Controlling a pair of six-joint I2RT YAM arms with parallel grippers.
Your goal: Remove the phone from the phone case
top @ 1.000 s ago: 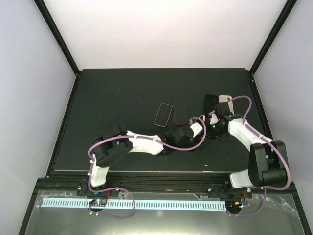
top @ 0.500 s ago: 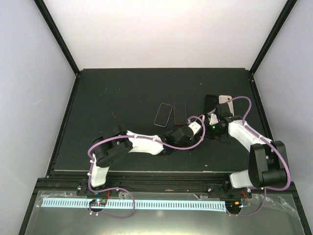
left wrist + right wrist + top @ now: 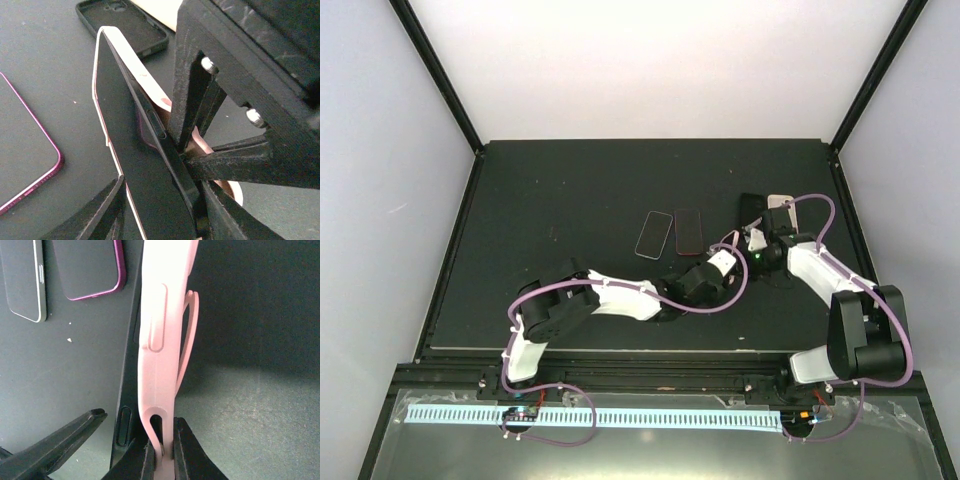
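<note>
The right gripper (image 3: 161,451) is pinched tight on the lower rim of the pink case (image 3: 159,315), which stands on edge above the table (image 3: 570,190). A thin strip of the case's rim bows out to one side. The phone (image 3: 120,140) lies against the case's other side, also on edge. Its dark face and buttoned side show in the left wrist view, with pink showing behind it, so it is partly peeled away but still touches the case. The left gripper (image 3: 162,200) has one finger on each side of the phone's near end and its jaws are part-open. In the right wrist view, one black finger sits just clear of the phone's edge, so no grip shows there. In the top view both wrists meet at the right of the table, the left arm reaching across from its base. Just beyond the held pair an empty black case (image 3: 125,22) lies open side up. Farther left two more phones lie flat side by side: a magenta-rimmed phone (image 3: 90,265) and, beside it, a silver-rimmed phone (image 3: 22,275).
</note>
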